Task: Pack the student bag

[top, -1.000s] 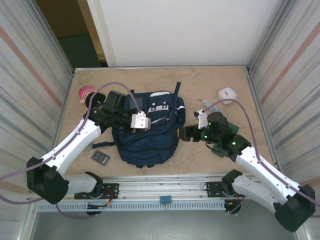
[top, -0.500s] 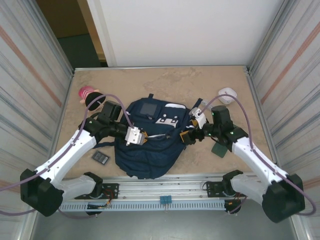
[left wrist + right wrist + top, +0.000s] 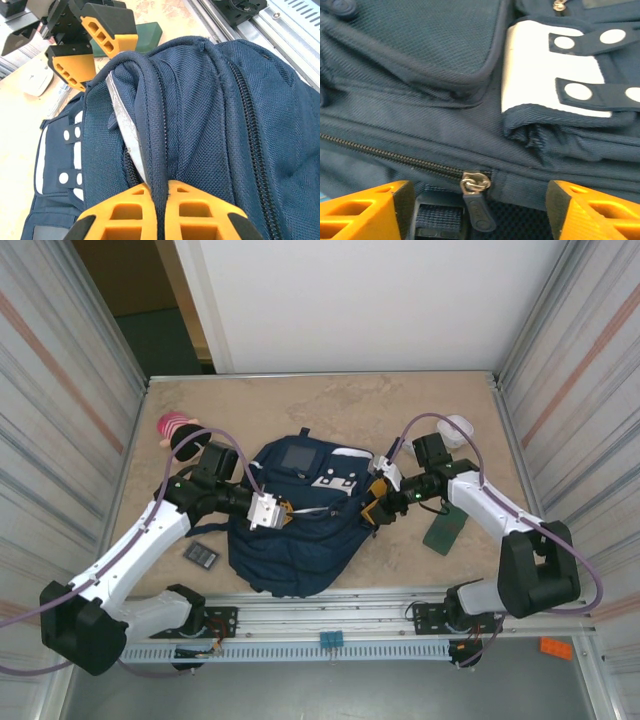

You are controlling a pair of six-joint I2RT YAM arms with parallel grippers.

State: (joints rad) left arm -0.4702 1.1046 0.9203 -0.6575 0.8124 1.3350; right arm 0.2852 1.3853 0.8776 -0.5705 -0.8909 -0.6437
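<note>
The student bag (image 3: 300, 535), a navy backpack with white buckle patches (image 3: 545, 65), lies in the middle of the table. My left gripper (image 3: 285, 512) is shut on a raised fold of the bag's edge beside its zipper, and the fabric runs up between the orange fingertips (image 3: 125, 205). My right gripper (image 3: 375, 502) is at the bag's right side, open. Its fingers (image 3: 370, 210) straddle a metal zipper slider with a dark pull tab (image 3: 477, 197) and touch neither. The right gripper (image 3: 95, 50) also shows beyond the pinched fold.
A pink striped doll (image 3: 175, 432) lies at the far left. A small dark flat item (image 3: 200, 554) sits left of the bag. A green notebook (image 3: 445, 530) lies to the right and a white round object (image 3: 455, 430) at the far right.
The left gripper has dragged the pinched bag edge left and nearer, spreading the bag. The right arm came down a little at the bag's right side, and its jaws narrowed a little.
</note>
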